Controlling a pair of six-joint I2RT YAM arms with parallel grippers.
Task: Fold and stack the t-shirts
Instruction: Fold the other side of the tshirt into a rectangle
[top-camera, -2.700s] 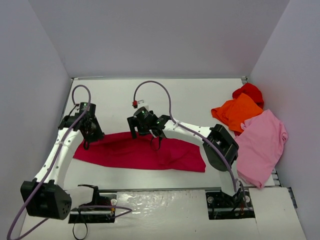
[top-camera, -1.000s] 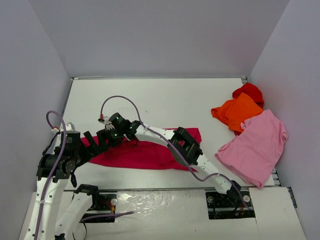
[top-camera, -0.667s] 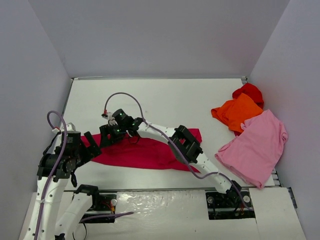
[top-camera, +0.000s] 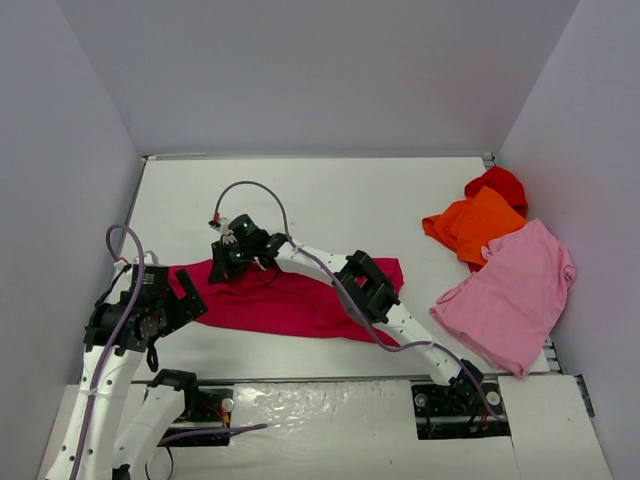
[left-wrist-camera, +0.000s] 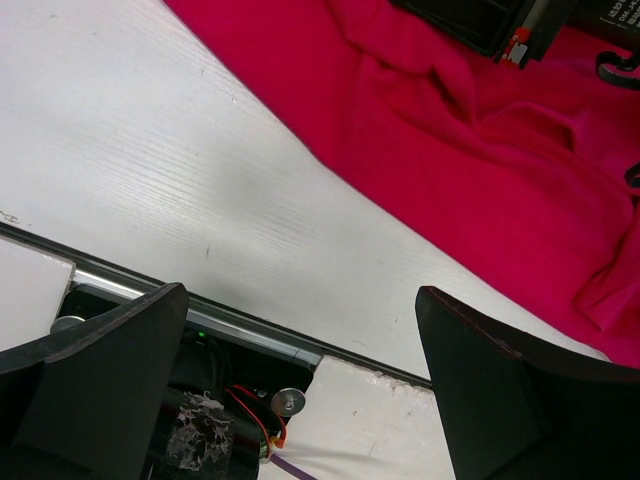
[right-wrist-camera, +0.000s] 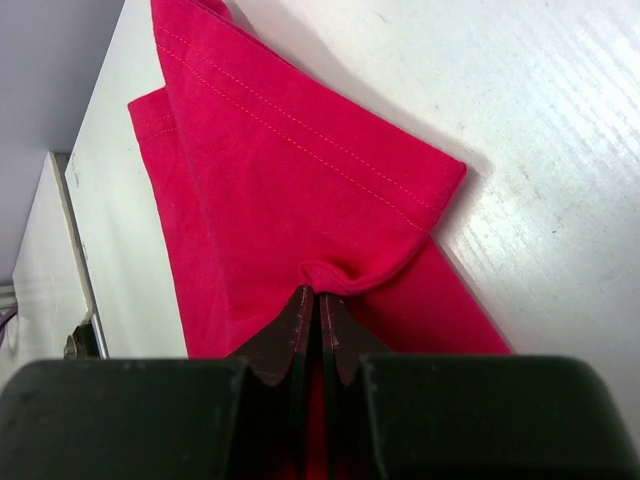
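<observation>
1. Wide open and empty, the left tool (top-camera: 186, 296) hovers well above the worktop (top-camera: 330, 195). The near-left end of the crimson t-shirt (top-camera: 295, 305) lies just ahead of its jaws. Its arm is tucked back, with the elbow near the base.
2. From just ahead of the left tool, the crimson t-shirt runs in a long flat band under the right arm. It looks soft, light and limp, so it should drape and drag rather than keep a shape. A pinch in the middle would likely only bunch it. Hem corners, one in each tool and held apart, seem the better hold.
3. Shut tight, the right tool (right-wrist-camera: 315, 300) pinches a small pucker of that shirt beside a stitched hem corner, where one layer lies folded over another. Its arm stretches far across to the left, with the wrist tipped down.
4. Well off to the right tool's right, the light pink t-shirt (top-camera: 515, 295), orange t-shirt (top-camera: 475, 225) and bright red t-shirt (top-camera: 500, 183) lie in a loose overlapping heap, unfolded.
</observation>
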